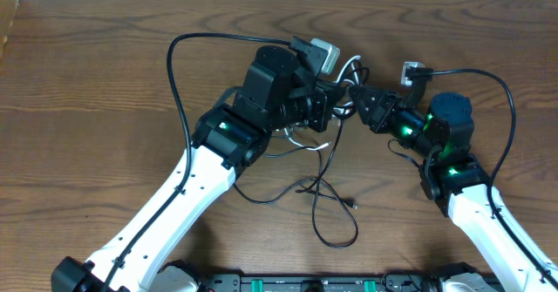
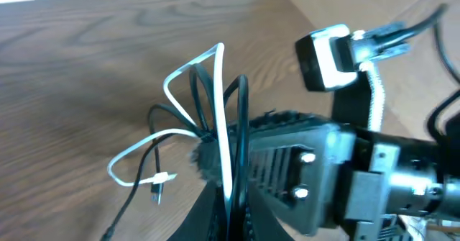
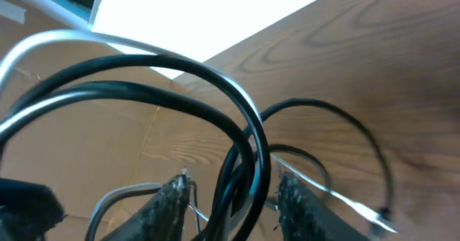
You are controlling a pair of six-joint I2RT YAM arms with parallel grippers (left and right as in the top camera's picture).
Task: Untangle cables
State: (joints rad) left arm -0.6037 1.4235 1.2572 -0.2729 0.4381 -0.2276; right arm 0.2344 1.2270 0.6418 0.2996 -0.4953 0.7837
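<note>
far left: brown wood-grain table (image 1: 87, 83), with a thick black wire (image 1: 174, 74) arcing up off the white left arm (image 1: 174, 205) to its black wrist

left gripper (image 1: 330, 111) reaches right, near table centre; from its own camera the jaws (image 2: 226, 212) are closed tight on a bunch of thin flexible black cables (image 2: 241, 111) plus one thin white cable (image 2: 136, 151), which stand up out of the grip in narrow loops

the white cable runs on leftward in a loop hanging above the wood, ending in a small white plug (image 2: 159, 180) beside a black plug

below the grippers the slack of the black cables (image 1: 336, 213) lies on the table in crossed loops, one small plug (image 1: 351, 206) just right of them

right gripper (image 1: 359, 100) points left, nose to nose with the left one; its view shows the jaws partly apart, textured fingertips (image 3: 172, 198) either side of the same bundle (image 3: 244, 162), gap on both sides, so around it, not pinching

white-and-black camera block (image 2: 323, 54) on the right wrist: no lettering I can read, too blurred

green lights on the right arm joints (image 1: 405, 133); its own thick black wire (image 1: 506, 109) curves round the far right
</note>
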